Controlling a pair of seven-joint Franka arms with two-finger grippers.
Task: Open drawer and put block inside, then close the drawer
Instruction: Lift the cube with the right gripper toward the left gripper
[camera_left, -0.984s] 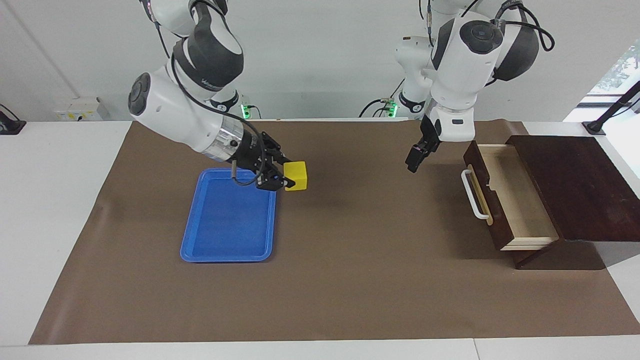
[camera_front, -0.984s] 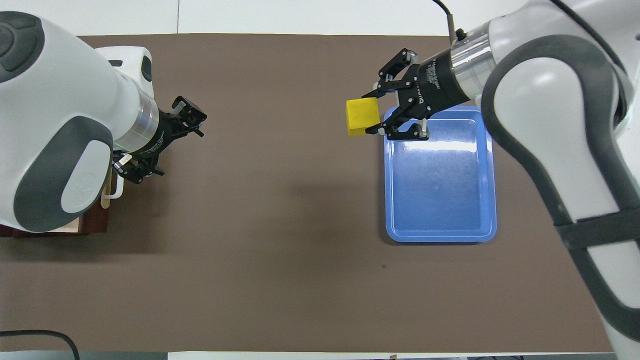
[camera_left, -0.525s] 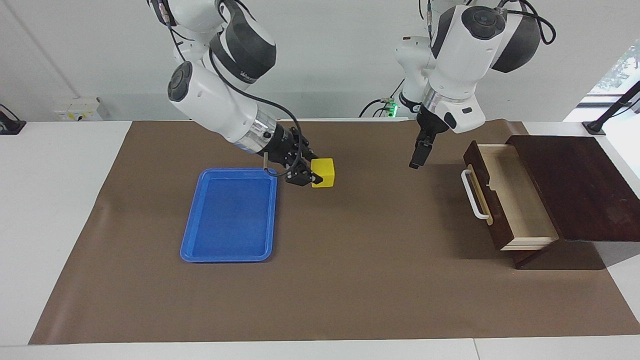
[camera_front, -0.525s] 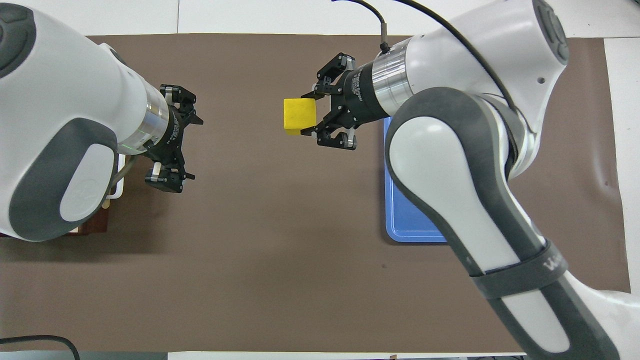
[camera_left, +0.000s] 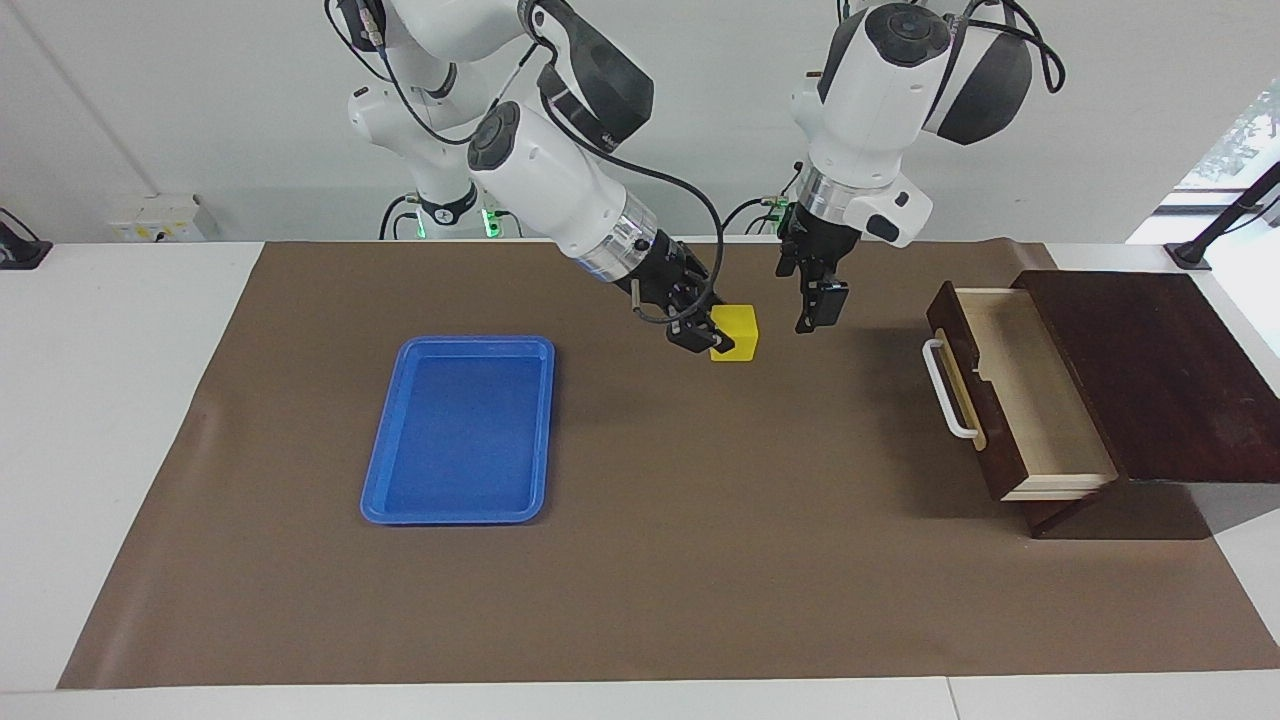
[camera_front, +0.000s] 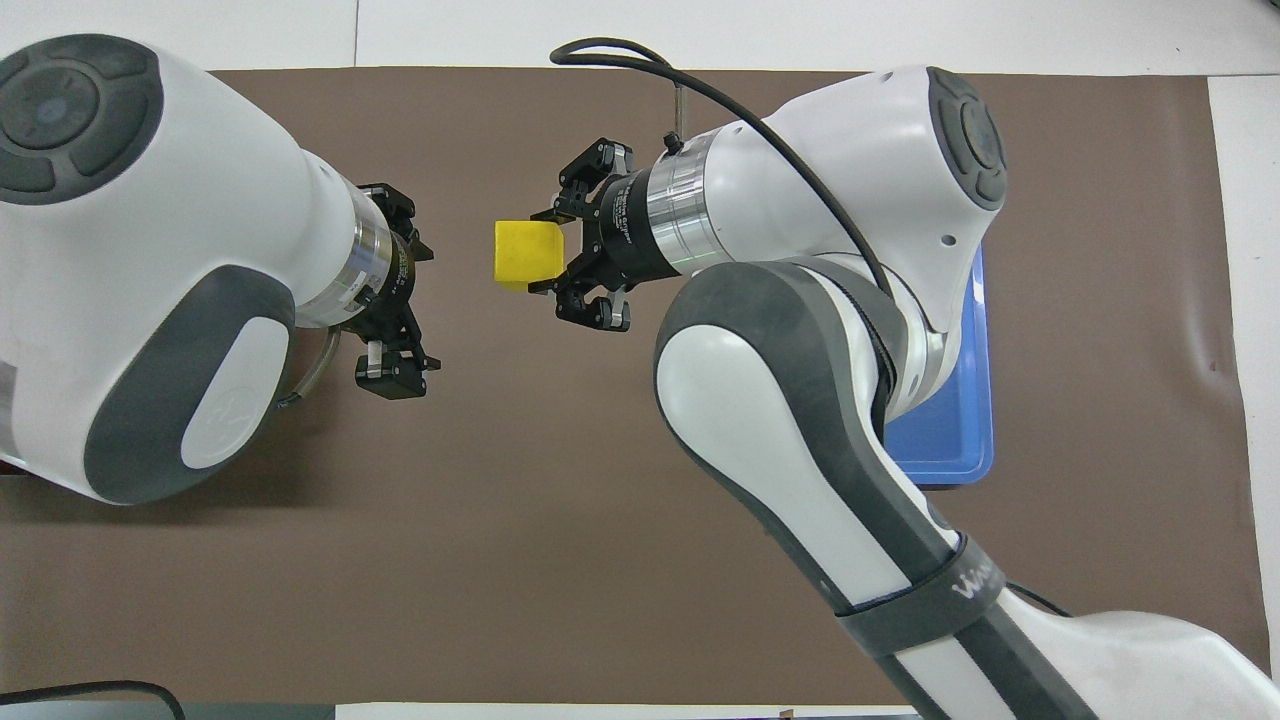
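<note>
Two grippers faced each other above the mat: the right gripper (camera_left: 712, 338) clamped the block (camera_left: 735, 331), the left gripper (camera_left: 812, 292) spread wide just beside it, nearer the open drawer (camera_left: 1020, 390).

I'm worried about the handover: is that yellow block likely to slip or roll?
Probably not roll: the yellow block is flat-faced. It looks rigid and light, held aloft undeformed by the right gripper. The grip covers only one end, so it might twist.

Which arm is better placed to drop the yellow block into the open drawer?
Left, probably. The left gripper hangs open over the mat between the yellow block and the open drawer, ready for a handover. The right gripper holds the block, stretched far from its base.
</note>
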